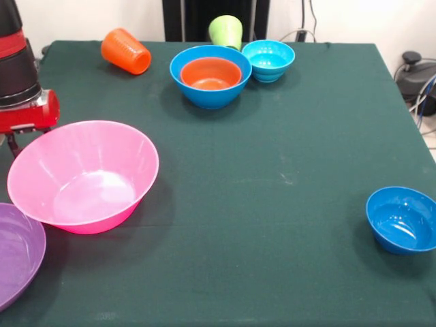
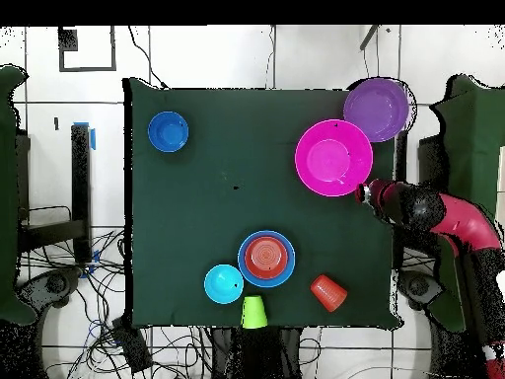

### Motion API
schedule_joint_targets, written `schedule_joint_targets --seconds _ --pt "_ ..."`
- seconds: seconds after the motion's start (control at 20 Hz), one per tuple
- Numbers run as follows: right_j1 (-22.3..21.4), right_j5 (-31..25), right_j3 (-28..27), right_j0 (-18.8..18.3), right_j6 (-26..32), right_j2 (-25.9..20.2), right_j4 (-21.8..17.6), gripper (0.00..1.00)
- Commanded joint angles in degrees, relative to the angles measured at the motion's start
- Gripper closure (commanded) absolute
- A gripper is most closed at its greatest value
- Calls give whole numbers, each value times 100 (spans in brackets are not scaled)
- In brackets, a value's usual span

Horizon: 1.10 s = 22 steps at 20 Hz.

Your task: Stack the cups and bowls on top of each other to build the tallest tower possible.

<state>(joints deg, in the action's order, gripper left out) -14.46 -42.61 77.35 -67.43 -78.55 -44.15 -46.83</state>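
Note:
The huge pink bowl (image 1: 82,174) stands at the table's left in the front view, and the purple bowl (image 1: 17,252) lies just in front of it. My gripper (image 1: 12,143) hangs low behind the pink bowl's far left rim; in the overhead view the gripper (image 2: 363,192) sits at the pink bowl's (image 2: 333,157) edge, below the purple bowl (image 2: 376,109). The small orange bowl (image 1: 210,73) is nested in the medium blue bowl (image 1: 204,99). The cyan bowl (image 1: 268,59) touches it. The orange cup (image 1: 126,51) lies on its side. The lime green cup (image 1: 225,30) is at the far edge. The dark blue bowl (image 1: 403,219) stands alone at the right.
The green cloth table (image 1: 272,177) has its edges near the purple bowl and the dark blue bowl. A black stand (image 1: 204,17) stands behind the green cup. Cables and gear (image 1: 415,75) lie off the table's right side.

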Motion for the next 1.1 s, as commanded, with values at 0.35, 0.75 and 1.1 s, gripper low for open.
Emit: schedule_joint_targets --seconds 0.35,0.75,1.1 --pt "14 349 234 450 875 275 -438 0" --pt "8 791 418 532 496 483 -596 0" --pt "0 1446 588 944 -291 903 -681 0"
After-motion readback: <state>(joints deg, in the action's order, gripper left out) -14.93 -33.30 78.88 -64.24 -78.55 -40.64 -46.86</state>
